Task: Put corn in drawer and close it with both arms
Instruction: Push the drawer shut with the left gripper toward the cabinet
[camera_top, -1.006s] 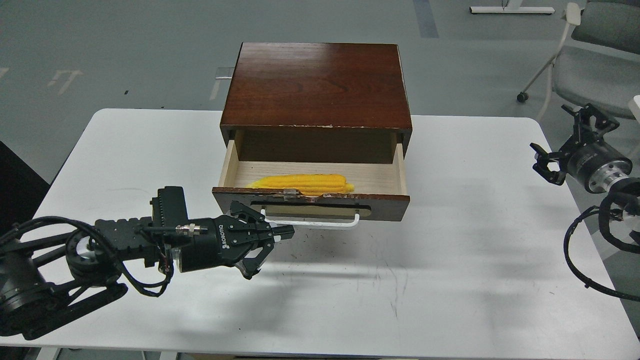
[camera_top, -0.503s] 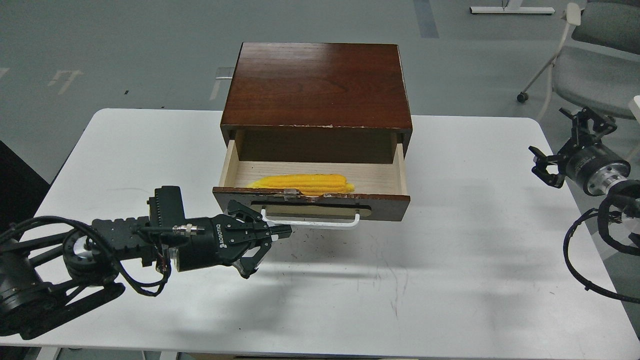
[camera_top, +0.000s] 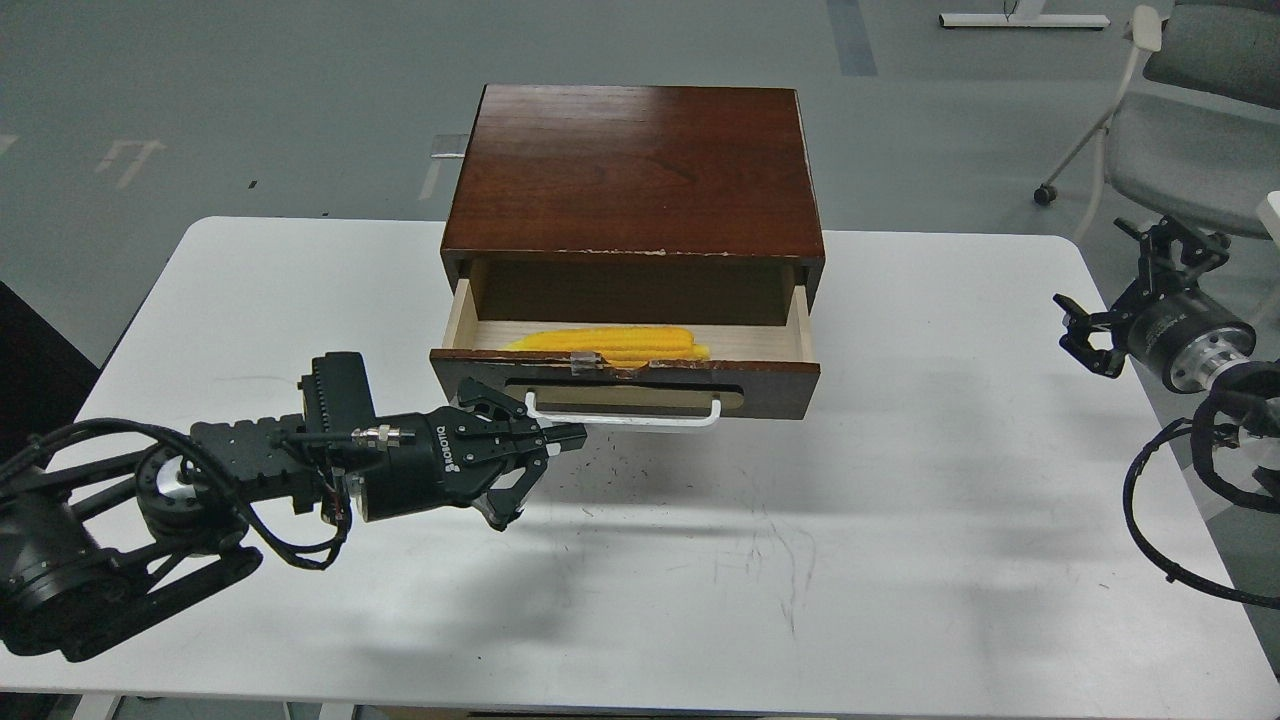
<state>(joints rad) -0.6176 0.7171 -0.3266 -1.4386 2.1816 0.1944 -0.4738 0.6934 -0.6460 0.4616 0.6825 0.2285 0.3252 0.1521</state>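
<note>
The corn (camera_top: 610, 342) lies lengthwise inside the open drawer (camera_top: 625, 385), just behind its dark brown front with the tan plate and white bar handle (camera_top: 622, 416). The drawer stands partly out of the brown wooden cabinet (camera_top: 635, 170). My left gripper (camera_top: 560, 440) is at the left end of the drawer front, below the handle's left end, fingers drawn together to a point and holding nothing. My right gripper (camera_top: 1120, 295) is open and empty, off past the table's right edge, far from the drawer.
The white table (camera_top: 900, 520) carries only the cabinet. A grey chair (camera_top: 1190, 110) stands at the back right, beyond my right arm. My right arm's black cables (camera_top: 1150, 500) hang at the right table edge.
The drawer has slid part way back into the cabinet, hiding more of the corn. My left gripper has moved forward with the drawer front. My right gripper has stayed almost still.
</note>
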